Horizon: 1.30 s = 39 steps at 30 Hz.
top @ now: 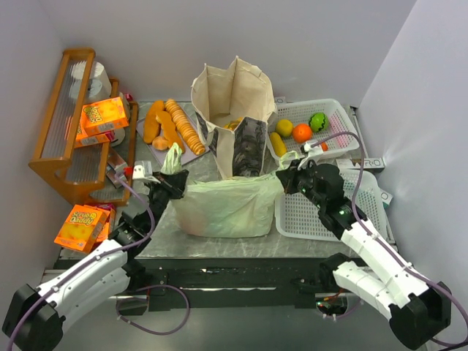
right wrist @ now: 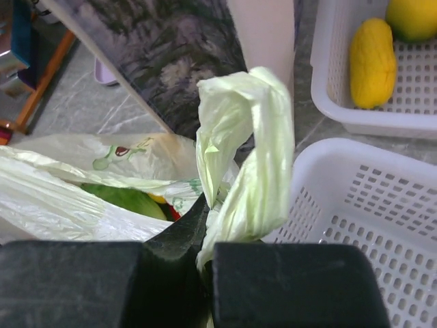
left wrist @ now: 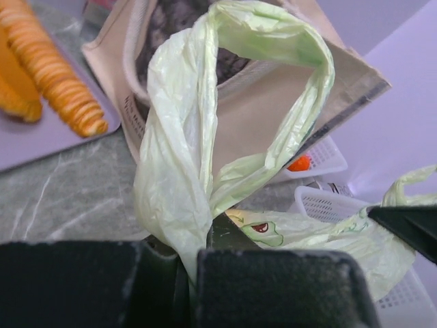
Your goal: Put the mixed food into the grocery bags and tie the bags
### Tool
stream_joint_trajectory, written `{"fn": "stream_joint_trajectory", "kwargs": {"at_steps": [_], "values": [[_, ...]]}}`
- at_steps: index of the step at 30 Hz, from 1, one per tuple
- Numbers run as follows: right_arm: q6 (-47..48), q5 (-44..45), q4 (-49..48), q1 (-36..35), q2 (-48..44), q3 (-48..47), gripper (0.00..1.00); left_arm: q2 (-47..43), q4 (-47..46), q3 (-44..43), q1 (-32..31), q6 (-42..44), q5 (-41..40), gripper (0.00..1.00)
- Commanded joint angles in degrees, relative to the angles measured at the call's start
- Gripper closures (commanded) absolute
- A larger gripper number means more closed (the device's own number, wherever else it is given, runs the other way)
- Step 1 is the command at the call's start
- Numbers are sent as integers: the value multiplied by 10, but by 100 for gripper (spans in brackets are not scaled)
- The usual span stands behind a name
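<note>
At far left a wooden rack (top: pixel 69 128) holds orange cardboard boxes (top: pixel 103 117), and more of them lie below it by the table's edge. Just right of the rack, long golden-brown bread loaves (top: pixel 174 126) rest on a flat tray. The left gripper (left wrist: pixel 191 263) is clenched on the left loop handle (left wrist: pixel 205 130) of the pale-green plastic bag (top: pixel 228 206), with the handle standing up from the jaws as a twisted open loop. The bag lies full and low on the grey stone-patterned table (top: pixel 146 232), stretched between the two arms. Directly behind it the beige canvas tote (top: pixel 235 102) stands upright with its mouth open, its dark printed side panel facing the bag. The right gripper (right wrist: pixel 205 263) is likewise clamped on the bag's right handle (right wrist: pixel 256 164), which folds over above the jaws. In the right wrist view, something green (right wrist: pixel 126 198) shows inside the bag's mouth. At far right, a white mesh basket (top: pixel 342 139) holds a yellow-green fruit (top: pixel 284 128), an orange fruit (top: pixel 302 132), a green piece (top: pixel 317 121) and a long yellow piece (top: pixel 278 144). A second mesh basket (top: pixel 311 216) sits nearer, just beside the bag.
</note>
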State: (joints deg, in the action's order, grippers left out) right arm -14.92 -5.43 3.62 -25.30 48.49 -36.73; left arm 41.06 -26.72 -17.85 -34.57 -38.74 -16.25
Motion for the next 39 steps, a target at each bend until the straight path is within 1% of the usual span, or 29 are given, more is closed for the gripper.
{"fn": "stream_joint_trajectory", "kwargs": {"at_steps": [1,3,4,6,8,10,11,14,15,16,19,23,24,25,30,31,35,37,38,39], "values": [[81,-5,-61,-34,-35,-13,100,26,-106,-30,12,95,114,99],[98,-15,-75,-56,-38,-22,100,45,-119,-59,12,124,158,99],[116,-20,-89,-76,-36,-25,100,66,-122,-68,11,130,209,99],[128,-34,-97,-91,-21,-37,100,93,-118,-103,12,144,261,99],[141,-41,-107,-110,-5,-51,100,137,-113,-126,12,144,317,99],[145,-61,-118,-122,13,-57,100,182,-96,-158,11,137,343,99],[144,-64,-131,-135,18,-62,100,197,-91,-178,12,137,384,99],[168,-80,-143,-153,34,-70,98,254,-66,-210,12,138,447,99],[173,-84,-136,-158,46,-76,98,268,-55,-231,12,144,485,99],[180,-94,-128,-158,52,-83,97,290,-44,-241,11,147,496,99],[199,-115,-97,-164,71,-108,97,313,-27,-259,12,151,522,99],[215,-125,-68,-167,80,-127,96,343,38,-296,11,178,570,99],[222,-128,-55,-167,89,-134,96,348,55,-305,11,185,576,99],[235,-133,-21,-167,95,-142,96,353,62,-308,11,188,586,99],[267,-174,39,-167,128,-186,96,365,139,-345,10,219,588,99],[276,-179,47,-167,132,-192,96,370,170,-352,9,226,587,99],[299,-190,98,-168,160,-229,96,374,212,-374,9,243,591,99],[312,-193,118,-170,177,-243,96,370,223,-378,9,254,598,95],[314,-193,123,-170,185,-246,97,369,245,-385,9,259,601,92],[318,-192,132,-169,187,-250,97,366,256,-388,9,269,600,86]]}}
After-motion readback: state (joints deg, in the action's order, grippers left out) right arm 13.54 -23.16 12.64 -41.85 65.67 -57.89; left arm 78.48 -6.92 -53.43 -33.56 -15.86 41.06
